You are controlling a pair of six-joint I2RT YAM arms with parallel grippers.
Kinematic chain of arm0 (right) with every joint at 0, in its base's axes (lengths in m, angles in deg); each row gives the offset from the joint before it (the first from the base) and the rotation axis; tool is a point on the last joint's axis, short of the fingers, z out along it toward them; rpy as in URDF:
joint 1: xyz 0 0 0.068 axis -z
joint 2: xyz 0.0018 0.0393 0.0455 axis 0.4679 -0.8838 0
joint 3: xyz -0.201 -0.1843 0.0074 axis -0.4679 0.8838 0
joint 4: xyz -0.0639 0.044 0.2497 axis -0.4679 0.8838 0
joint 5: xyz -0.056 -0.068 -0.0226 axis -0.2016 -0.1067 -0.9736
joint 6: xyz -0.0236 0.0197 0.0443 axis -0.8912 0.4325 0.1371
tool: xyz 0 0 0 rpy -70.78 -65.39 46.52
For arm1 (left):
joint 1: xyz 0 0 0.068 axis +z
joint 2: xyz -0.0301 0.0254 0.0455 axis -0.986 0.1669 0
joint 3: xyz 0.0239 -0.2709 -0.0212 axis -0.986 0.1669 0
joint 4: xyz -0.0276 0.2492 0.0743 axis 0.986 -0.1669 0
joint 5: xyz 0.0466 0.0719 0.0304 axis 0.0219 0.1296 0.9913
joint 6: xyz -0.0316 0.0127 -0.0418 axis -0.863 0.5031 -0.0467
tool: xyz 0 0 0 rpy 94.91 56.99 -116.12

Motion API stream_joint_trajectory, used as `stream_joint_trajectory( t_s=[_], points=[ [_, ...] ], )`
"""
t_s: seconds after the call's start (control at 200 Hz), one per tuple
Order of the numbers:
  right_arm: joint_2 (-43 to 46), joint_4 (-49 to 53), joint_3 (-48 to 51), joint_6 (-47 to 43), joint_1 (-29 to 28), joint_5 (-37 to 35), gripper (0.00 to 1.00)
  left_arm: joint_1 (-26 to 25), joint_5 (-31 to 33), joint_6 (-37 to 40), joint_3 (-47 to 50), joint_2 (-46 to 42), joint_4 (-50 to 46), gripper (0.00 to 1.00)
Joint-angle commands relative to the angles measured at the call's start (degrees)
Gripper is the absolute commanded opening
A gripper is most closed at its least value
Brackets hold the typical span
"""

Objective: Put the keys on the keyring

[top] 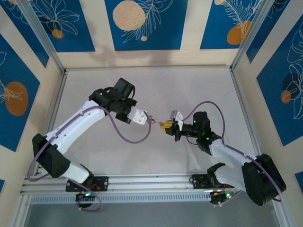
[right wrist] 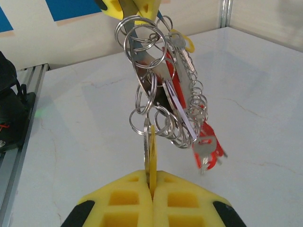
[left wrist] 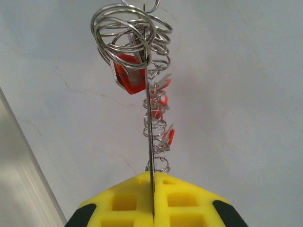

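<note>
Keyring (left wrist: 150, 127): thin bare metal, dull grey on its edge. Small split rings (left wrist: 124, 28): polished steel, very shiny. Keys (right wrist: 207, 142): silvery metal, glossy red plastic heads. Right gripper (right wrist: 152, 183) pads (right wrist: 123, 198) look matt yellow to me, foam-like or moulded plastic. Table (right wrist: 71, 118): smooth, marble-look, faint sheen.

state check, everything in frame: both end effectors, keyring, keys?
left end effector, shut on the keyring's rim
right end effector, shut on a thin metal piece in the bunch; key or ring unclear
keyring, held in the air between both end effectors
keys, red-headed ones dangling from the keyring
</note>
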Motion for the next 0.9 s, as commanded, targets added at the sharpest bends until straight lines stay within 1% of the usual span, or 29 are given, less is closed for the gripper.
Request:
stream_joint_trajectory(
  t_s=[0.0, 0.095, 0.21, 0.33, 0.48, 0.605, 0.675, 0.81, 0.895],
  points=[
    [-0.5, 4.1, -0.7, -0.4, 1.6, 0.0, 0.0, 0.7, 4.9, 0.4, -2.0, 0.4, -5.9, 0.0],
    [-3.4, 3.9, -1.8, 0.5, 1.4, 1.1, 0.0, 0.0, 5.2, 0.6, -4.0, 1.6, -9.2, 0.0],
    [-7.0, 0.2, -1.6, 3.0, 1.0, 2.6, 0.0, -1.0, 6.9, 0.8, -5.7, 3.6, -12.8, 0.0],
    [-10.4, -1.9, -1.5, 5.2, 0.1, 3.2, 0.0, -1.2, 7.4, 0.6, -7.3, 5.8, -15.7, 0.0],
    [-15.3, -5.0, -1.0, 8.6, -2.0, 3.1, 0.0, -1.6, 9.3, 1.0, -10.1, 10.9, -19.0, 0.0],
    [-19.2, -8.3, -0.4, 12.8, -2.3, 2.4, 0.0, -1.7, 11.1, 0.8, -13.3, 16.3, -21.8, 0.0],
    [-20.7, -7.9, -0.7, 12.7, -2.3, 1.9, 0.0, -1.7, 12.1, 0.6, -15.3, 19.6, -23.3, 0.0],
    [-23.7, -2.8, -3.0, 9.4, -2.1, 1.5, 0.03, -1.6, 12.2, 0.5, -19.5, 25.5, -25.9, 0.0],
    [-26.7, -4.4, -3.2, 9.5, -1.8, 1.9, 0.03, -1.6, 12.1, 0.7, -22.2, 28.7, -26.7, 0.0]
  ],
)
